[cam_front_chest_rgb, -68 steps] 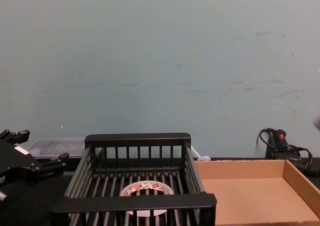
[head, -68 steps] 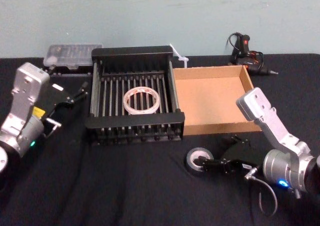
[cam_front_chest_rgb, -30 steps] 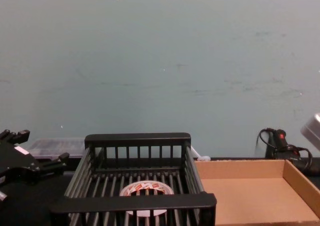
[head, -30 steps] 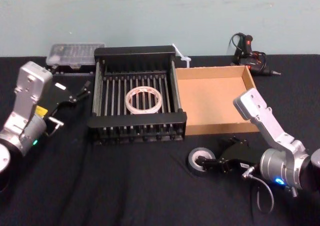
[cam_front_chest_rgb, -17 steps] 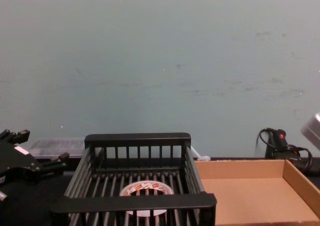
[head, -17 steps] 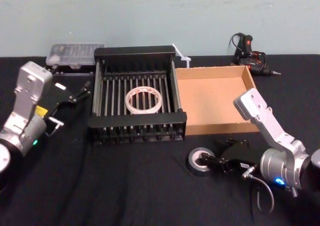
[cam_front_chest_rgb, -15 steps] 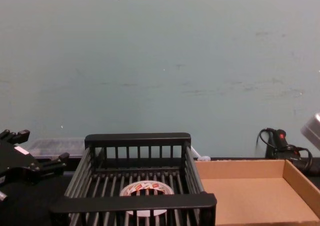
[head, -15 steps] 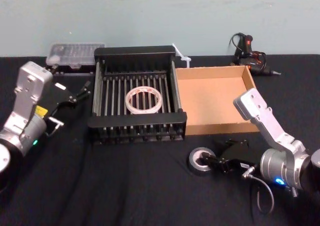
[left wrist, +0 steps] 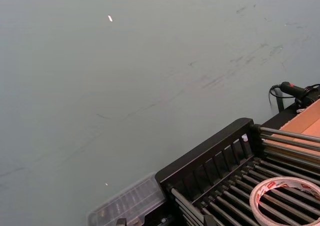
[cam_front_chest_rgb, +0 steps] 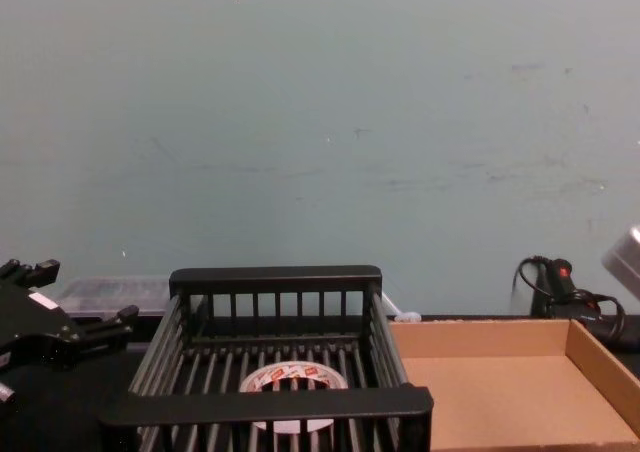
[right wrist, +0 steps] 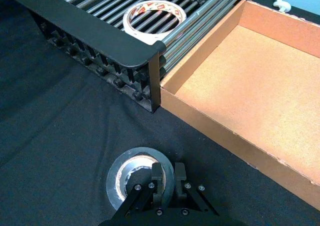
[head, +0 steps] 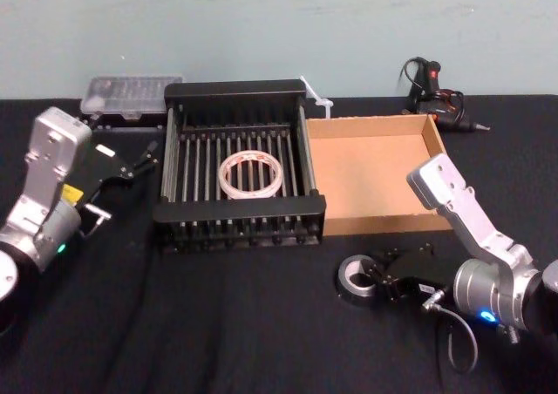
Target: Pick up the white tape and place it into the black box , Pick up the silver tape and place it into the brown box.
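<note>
We see our right tool (right wrist: 166, 180), a black two-fingered clamp, low over the black cloth-covered desk (head: 218, 324), its fingers nearly together and pinching the near wall of the thick, dull silver-grey roll of duct tape (right wrist: 131, 174): one finger sits inside the core, the other on the outer face. The silver tape is tilted in the head view (head: 357, 275), its far edge off the cloth, though we cannot make out how much of it touches the desk. The tool's body hides the near part of the roll from the wrist camera.

Just beyond the right tool lies the shallow brown cardboard tray (head: 366, 224), low-walled with a plain, grainy flat floor; its right end is cut off in the chest view (cam_front_chest_rgb: 590, 362). Beyond the tool and to its left stands the black plastic crate (head: 237, 211) with thick flat rims and barred sides and floor. The flat white roll of tape (head: 250, 173), its inner ring printed in red, lies flat on the crate's bars.

Our left tool (head: 144, 154) hangs beside the crate's left wall, its black fingers spread apart and holding nothing. Behind it sits a clear plastic case (head: 131, 95), its contents too small to tell. A black corded hand tool (head: 432, 93) lies past the tray's far corner.
</note>
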`<state>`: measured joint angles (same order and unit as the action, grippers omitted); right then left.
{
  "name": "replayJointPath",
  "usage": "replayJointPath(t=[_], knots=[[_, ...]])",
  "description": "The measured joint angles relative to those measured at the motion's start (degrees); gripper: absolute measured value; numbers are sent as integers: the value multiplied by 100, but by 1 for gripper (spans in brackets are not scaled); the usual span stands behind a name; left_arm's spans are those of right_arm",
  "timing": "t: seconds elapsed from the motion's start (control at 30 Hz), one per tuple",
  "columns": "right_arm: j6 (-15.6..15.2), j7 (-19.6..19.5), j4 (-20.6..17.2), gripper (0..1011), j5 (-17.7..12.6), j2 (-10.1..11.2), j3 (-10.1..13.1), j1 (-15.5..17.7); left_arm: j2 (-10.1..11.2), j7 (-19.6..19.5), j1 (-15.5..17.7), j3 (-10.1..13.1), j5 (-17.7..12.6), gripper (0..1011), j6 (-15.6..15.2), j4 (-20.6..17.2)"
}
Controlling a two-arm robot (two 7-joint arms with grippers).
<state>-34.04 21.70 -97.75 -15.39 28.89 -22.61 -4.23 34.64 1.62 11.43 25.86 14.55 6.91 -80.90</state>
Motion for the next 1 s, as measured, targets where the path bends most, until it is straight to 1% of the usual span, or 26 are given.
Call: replayJointPath(t=[0.43,0.5,1.0], knots=[[1,0,0,158,0,0,0,0,0,0,0,0,0,1001,0,0],[37,6,0,158,1,2,0,11,0,0,0,0,0,1001,0,0],[814,174,-216,158,-109,163,80,240,0,0,0,0,0,1001,0,0]])
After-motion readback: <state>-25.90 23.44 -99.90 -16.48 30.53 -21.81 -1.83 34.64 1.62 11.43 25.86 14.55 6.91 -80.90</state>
